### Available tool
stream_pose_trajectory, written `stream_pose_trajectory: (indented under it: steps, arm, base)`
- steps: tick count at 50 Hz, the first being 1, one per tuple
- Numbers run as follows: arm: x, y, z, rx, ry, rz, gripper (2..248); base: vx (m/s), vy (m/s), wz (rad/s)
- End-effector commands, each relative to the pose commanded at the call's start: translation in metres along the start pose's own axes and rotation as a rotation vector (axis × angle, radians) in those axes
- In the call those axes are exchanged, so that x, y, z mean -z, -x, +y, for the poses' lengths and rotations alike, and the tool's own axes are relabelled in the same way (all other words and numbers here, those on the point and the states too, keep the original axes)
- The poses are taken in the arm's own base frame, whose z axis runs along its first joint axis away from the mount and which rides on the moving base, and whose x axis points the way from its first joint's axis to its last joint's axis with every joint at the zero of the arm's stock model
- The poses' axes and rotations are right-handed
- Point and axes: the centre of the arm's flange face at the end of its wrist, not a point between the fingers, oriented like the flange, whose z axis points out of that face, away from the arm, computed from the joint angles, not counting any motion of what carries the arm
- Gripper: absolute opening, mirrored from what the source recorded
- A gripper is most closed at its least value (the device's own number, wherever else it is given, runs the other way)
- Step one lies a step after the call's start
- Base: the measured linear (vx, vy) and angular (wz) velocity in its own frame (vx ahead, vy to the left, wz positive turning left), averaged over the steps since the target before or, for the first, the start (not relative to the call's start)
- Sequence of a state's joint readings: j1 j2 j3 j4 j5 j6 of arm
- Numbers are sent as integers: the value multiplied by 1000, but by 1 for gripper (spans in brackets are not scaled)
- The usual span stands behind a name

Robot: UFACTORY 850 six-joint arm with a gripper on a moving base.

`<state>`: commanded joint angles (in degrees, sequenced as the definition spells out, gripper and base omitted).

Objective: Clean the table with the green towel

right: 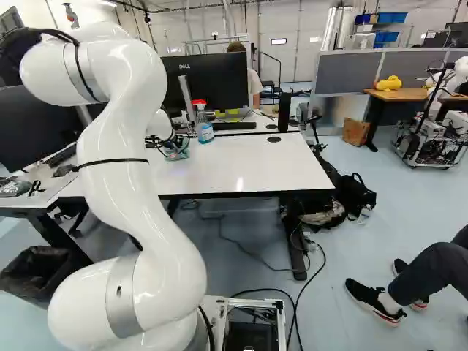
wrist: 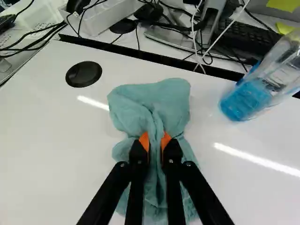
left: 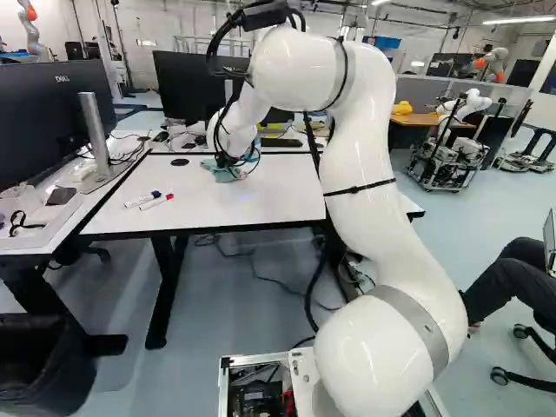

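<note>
White table [right: 256, 164] with markers [left: 156, 202], spray bottle [right: 205, 132] near green towel [wrist: 152, 96]

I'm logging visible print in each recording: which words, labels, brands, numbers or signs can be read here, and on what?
"DELL": monitor at the far left of the left base view.
"DELL": monitor behind the table, in the right base view.
Too small or blurred to read: print on the spray bottle, any on the marker pens.
</note>
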<state>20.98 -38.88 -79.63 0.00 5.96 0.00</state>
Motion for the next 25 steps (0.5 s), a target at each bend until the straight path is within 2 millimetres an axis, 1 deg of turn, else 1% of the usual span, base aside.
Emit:
stream_pose_trajectory:
  steps: [10, 25]
  arm:
    - [-12, -8, -8, 8, -8, 14, 48]
    - [-17, -11, -33, 31, -34, 21, 48]
  base:
    - [0, 0, 0]
    - [0, 0, 0]
